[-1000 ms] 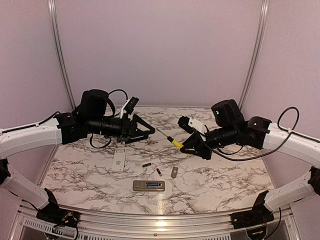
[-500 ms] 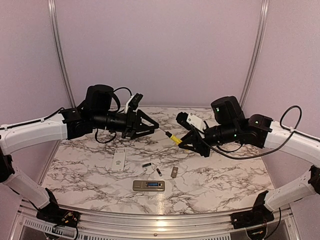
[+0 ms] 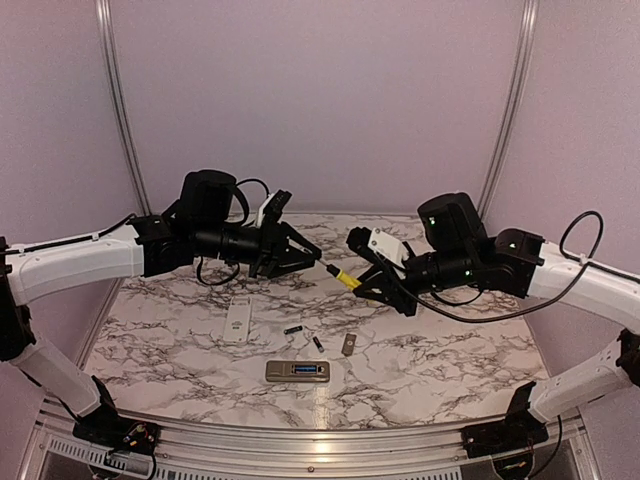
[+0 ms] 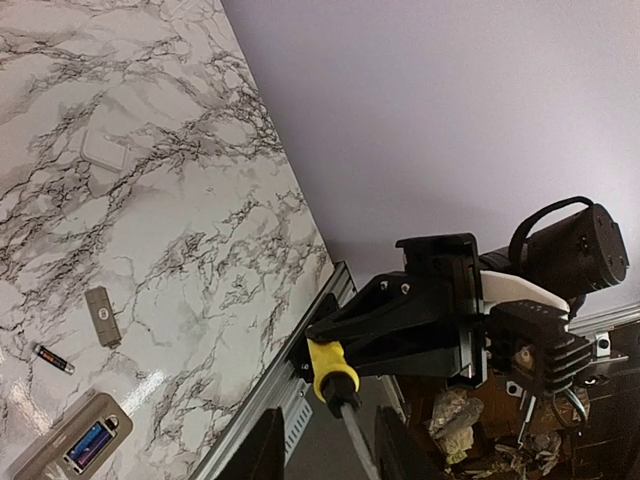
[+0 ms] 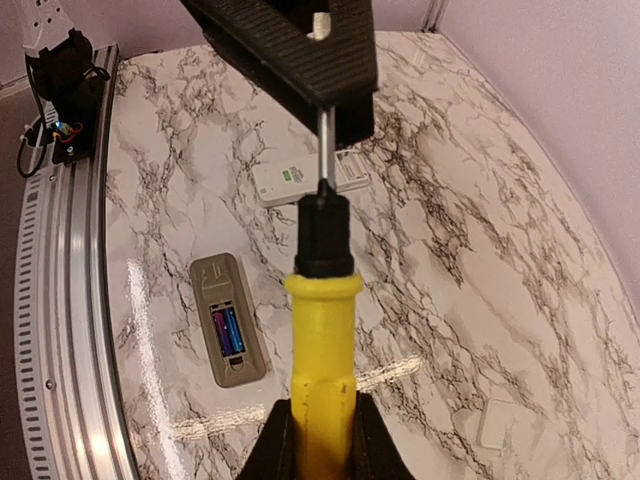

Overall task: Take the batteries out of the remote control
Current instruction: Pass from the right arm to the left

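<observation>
while bluish batteries sit in the remote, right fingers clamp the screwdriver, left fingers apart around its shaft.

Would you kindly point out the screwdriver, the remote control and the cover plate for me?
screwdriver (image 5: 320, 340), right wrist view, on its yellow handle.
remote control (image 3: 278, 372), top view, on the grey body left of the battery bay.
cover plate (image 4: 102, 314), left wrist view, on the middle of its flat face.
</observation>
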`<state>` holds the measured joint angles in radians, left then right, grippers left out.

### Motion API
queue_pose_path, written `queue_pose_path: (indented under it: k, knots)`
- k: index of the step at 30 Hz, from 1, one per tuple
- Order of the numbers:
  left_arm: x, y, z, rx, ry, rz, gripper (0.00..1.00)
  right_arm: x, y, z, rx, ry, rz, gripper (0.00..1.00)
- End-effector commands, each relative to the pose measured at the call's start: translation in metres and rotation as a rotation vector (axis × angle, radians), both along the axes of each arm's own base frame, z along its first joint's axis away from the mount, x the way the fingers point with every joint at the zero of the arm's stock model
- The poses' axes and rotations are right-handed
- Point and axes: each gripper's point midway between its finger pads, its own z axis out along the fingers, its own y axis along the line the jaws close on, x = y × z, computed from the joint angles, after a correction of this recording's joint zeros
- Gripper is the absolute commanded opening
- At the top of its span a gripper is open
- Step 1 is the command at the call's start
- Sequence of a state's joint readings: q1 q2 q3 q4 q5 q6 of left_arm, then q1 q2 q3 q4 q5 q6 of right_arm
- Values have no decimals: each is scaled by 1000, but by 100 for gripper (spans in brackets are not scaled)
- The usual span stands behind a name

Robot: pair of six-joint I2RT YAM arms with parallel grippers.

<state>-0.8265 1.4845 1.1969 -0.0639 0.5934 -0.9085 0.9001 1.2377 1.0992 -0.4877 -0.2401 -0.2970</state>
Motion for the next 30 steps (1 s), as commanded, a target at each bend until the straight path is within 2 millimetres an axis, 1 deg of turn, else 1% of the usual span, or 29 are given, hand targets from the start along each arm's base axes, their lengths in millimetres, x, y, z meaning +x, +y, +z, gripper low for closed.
queue_pose_path:
  k: [1,5,12,15,19,20,24,25,30]
  knots:
    - [3,-6,8,-27,-7,-11,32,2,6,14,4,-45,6,0]
    - [1,-7,3,-17,7,-27,28,3,6,15,2,-56,0,0]
    - [-1,-8,1,-14,16,-39,24,4,6,14,-11,-64,1,0]
    - [-1,-10,1,-18,20,-49,17,5,6,15,-11,-66,1,0]
    - [-3,-12,-1,-16,24,-57,1,6,6,14,-13,-67,-5,0]
    - [-4,-12,-1,-16,25,-58,0,7,5,13,-13,-63,-11,0]
    - [-4,-11,0,-24,23,-51,0,8,5,12,-4,-53,-30,0]
    - [-4,-11,0,-26,23,-50,0,7,5,12,-1,-49,-32,2]
    - [-5,-9,0,-26,19,-46,0,10,7,13,19,-37,-56,22]
